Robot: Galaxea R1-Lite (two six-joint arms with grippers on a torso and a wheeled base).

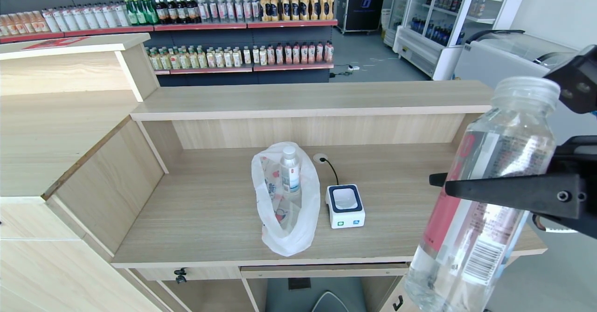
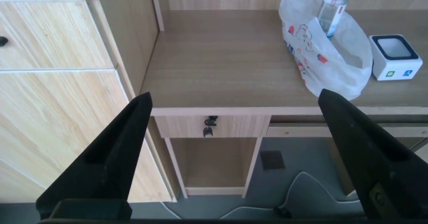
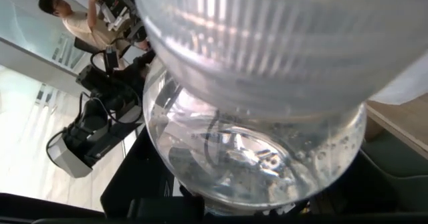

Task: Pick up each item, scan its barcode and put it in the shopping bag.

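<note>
My right gripper (image 1: 527,172) is shut on a clear water bottle (image 1: 485,195) with a red and white label, held tilted in the air off the counter's right end, close to the head camera. Its barcode faces that camera. From the right wrist the bottle (image 3: 254,110) is seen end-on, cap nearest. A white shopping bag (image 1: 285,200) lies open at the middle of the wooden counter (image 1: 396,223) with a similar bottle (image 1: 289,169) inside. The white barcode scanner (image 1: 345,205) sits just right of the bag. My left gripper (image 2: 234,164) hangs open higher than the counter's front edge, holding nothing.
A raised wooden ledge (image 1: 312,98) runs behind the counter and a side wall (image 1: 107,181) closes its left. A cable (image 1: 332,168) leads from the scanner to a hole in the counter. Drink shelves (image 1: 186,27) and fridges (image 1: 443,18) stand far behind.
</note>
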